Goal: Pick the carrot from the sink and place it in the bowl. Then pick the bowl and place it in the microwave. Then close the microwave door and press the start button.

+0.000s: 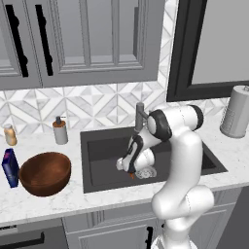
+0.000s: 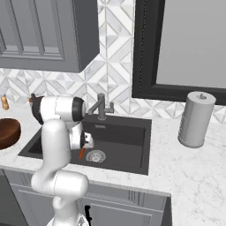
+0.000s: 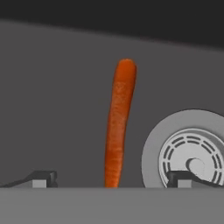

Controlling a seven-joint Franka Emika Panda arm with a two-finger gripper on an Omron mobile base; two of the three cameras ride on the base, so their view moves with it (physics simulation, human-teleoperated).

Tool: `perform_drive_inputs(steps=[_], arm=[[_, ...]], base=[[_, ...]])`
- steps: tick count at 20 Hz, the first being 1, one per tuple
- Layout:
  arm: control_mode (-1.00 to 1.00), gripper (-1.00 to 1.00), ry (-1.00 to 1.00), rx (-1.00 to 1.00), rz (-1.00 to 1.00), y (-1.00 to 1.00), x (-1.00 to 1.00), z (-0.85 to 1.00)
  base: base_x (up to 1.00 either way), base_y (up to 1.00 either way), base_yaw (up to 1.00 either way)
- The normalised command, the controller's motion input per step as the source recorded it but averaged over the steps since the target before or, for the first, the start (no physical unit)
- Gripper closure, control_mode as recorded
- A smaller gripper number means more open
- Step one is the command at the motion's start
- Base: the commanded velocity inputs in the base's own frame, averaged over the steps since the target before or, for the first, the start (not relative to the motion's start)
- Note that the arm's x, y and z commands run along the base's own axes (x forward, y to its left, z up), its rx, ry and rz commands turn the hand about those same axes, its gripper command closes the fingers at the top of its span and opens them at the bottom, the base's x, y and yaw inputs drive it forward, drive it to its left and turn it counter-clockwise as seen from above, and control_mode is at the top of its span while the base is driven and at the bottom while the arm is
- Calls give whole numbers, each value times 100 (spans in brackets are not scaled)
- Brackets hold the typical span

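Carrot (image 3: 119,122) lies flat on the floor of the sink (image 1: 97,146), just beside the round silver drain (image 3: 192,153), which sits at its 3 o'clock in the hand view. Your end effector (image 3: 111,179) hangs low over it with both fingertips (image 3: 41,179) spread wide and nothing between them, one tip on each side of the carrot's near end. Expect a light, stiff, thin stick with a smooth rounded skin, so it could roll or squirt out under a pinch. You would do best to take it across its width near the middle, where it looks thickest. The wooden bowl (image 1: 44,172) waits on the counter (image 1: 48,204) at about 9 o'clock from the sink in the left base view
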Motion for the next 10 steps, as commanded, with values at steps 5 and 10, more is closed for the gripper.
perform_drive_inputs(steps=[5, 10], arm=[[-100, -100, 0, 0, 0, 0, 2, -33], [-100, 100, 0, 0, 0, 2, 4, -35]], base=[[0, 0, 0], [0, 0, 0]])
